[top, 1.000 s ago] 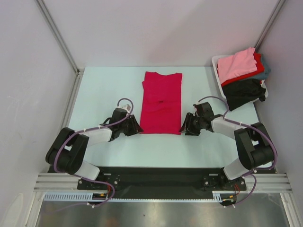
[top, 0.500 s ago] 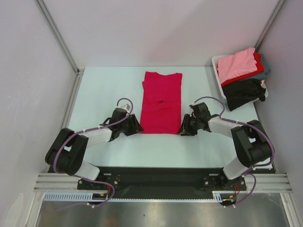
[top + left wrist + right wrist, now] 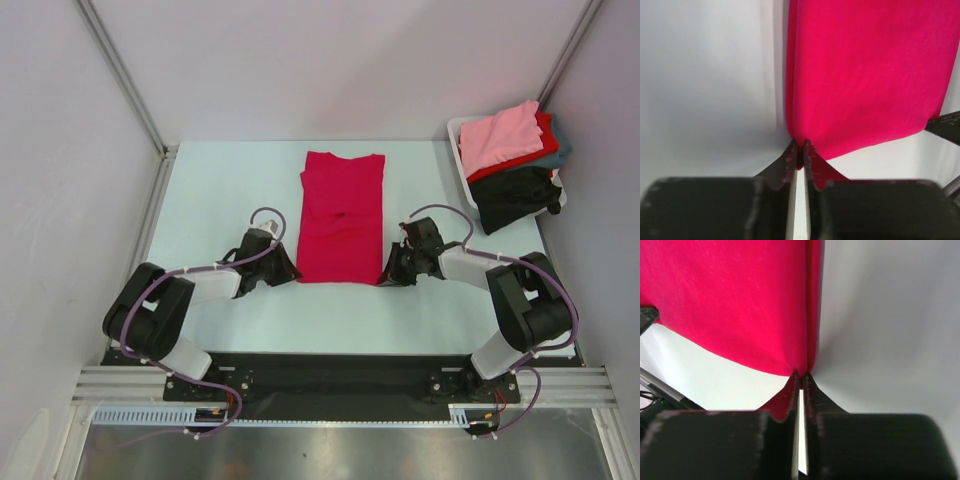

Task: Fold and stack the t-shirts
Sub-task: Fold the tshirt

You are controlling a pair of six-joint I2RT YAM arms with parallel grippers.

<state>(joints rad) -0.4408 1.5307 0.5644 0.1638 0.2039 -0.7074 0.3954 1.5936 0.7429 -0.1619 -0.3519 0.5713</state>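
Observation:
A crimson-magenta t-shirt [image 3: 340,216] lies flat on the table as a long narrow strip, its sides folded in. My left gripper [image 3: 294,275] is shut on the near left corner of the shirt [image 3: 865,75], the cloth pinched between its tips [image 3: 800,150]. At the near right corner, my right gripper [image 3: 383,277] is likewise shut on the shirt [image 3: 740,300], its tips [image 3: 801,376] nipping the hem. Both grippers sit low at the table surface.
A white bin [image 3: 459,133] at the back right holds a pile of other t-shirts: light pink [image 3: 500,134] on top, red [image 3: 543,130], grey-teal [image 3: 560,140] and black [image 3: 514,196] draping over its front. Metal frame posts rise at both back corners.
Both grippers have closed on the shirt's near corners. The right gripper moved left to the hem edge first; the left one barely shifted.

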